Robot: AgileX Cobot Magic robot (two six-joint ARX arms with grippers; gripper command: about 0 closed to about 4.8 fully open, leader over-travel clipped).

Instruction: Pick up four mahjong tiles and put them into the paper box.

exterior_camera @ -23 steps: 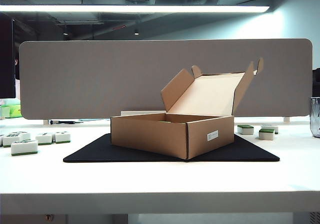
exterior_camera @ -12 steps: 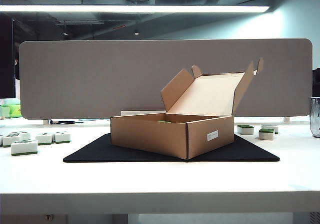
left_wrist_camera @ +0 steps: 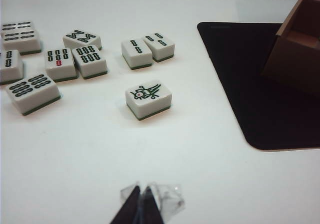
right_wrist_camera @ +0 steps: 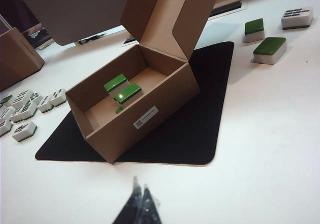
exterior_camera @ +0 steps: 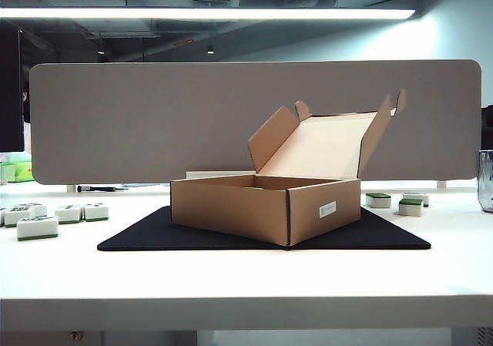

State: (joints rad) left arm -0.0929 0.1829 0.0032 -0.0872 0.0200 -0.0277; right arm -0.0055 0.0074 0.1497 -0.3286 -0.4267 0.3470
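The brown paper box (exterior_camera: 266, 207) stands open on a black mat, its lid raised. In the right wrist view two mahjong tiles (right_wrist_camera: 122, 88) lie green side up inside the paper box (right_wrist_camera: 170, 94), and a sliver of green (right_wrist_camera: 120, 110) shows beside them. Several tiles (left_wrist_camera: 82, 59) lie face up on the white table left of the mat, with a bird-marked tile (left_wrist_camera: 148, 98) nearest my left gripper (left_wrist_camera: 142, 191). That gripper is shut and empty, hanging short of the tile. My right gripper (right_wrist_camera: 140, 186) is also shut and empty, over the table in front of the box. Neither gripper shows in the exterior view.
The black mat (exterior_camera: 154, 234) lies under the box. More tiles (right_wrist_camera: 270, 49) sit on the table right of the mat, and others (exterior_camera: 37, 226) on the left. A grey partition (exterior_camera: 154, 122) stands behind the table. A clear container (exterior_camera: 485, 180) is at the far right edge.
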